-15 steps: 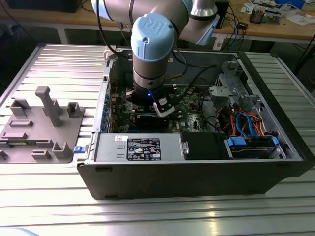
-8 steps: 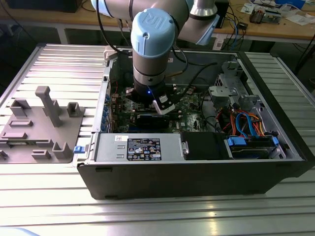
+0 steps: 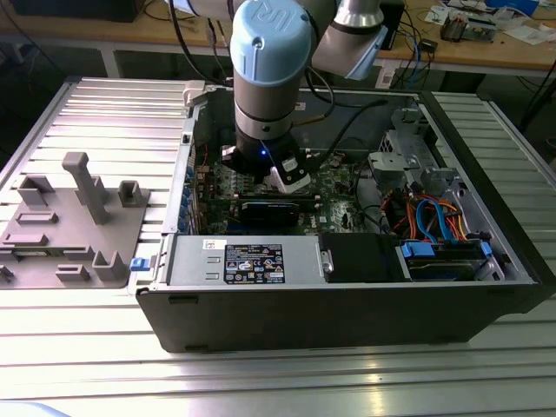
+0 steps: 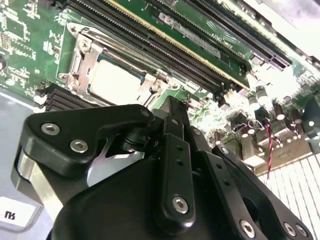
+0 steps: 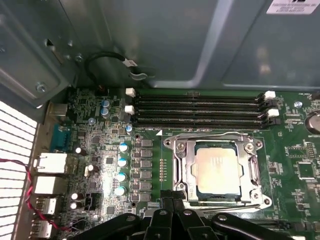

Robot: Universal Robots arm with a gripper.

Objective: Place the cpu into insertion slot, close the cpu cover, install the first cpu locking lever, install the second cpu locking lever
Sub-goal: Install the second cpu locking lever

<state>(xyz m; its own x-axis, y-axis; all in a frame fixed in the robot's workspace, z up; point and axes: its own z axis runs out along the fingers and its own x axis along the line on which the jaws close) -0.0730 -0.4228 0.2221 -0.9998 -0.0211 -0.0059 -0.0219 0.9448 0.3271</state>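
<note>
Fingers of the black tool (image 5: 172, 212) look drawn together with nothing between them, at the lower middle of the first wrist view, their tips down at the near edge of the insertion slot (image 5: 218, 170), the square socket with a silvery metal rim at centre right of that frame. In the second wrist view the tool (image 4: 172, 112) fills the lower half, its tip meeting the rim of the same socket (image 4: 112, 75) at upper left. The cpu (image 5: 218, 170), a small flat square chip with a pale silver-grey metal top, lies seated in the socket, and the cpu cover (image 5: 185, 165), a thin silvery frame plate with a window through its middle, lies flat around it. So the first two steps look done. A thin wire lever (image 5: 212, 135) runs along the far edge of the socket; whether either lever is latched I cannot tell, and the tool's place at the near edge suggests lever work is in hand. Long black memory slots (image 5: 200, 107) run beyond the socket on the green circuit board (image 5: 100, 165). In the exterior view the grey and blue arm (image 3: 269, 69) reaches down into the open black computer case (image 3: 347, 304), which rests on a ribbed metal worktop (image 3: 113, 113).
</note>
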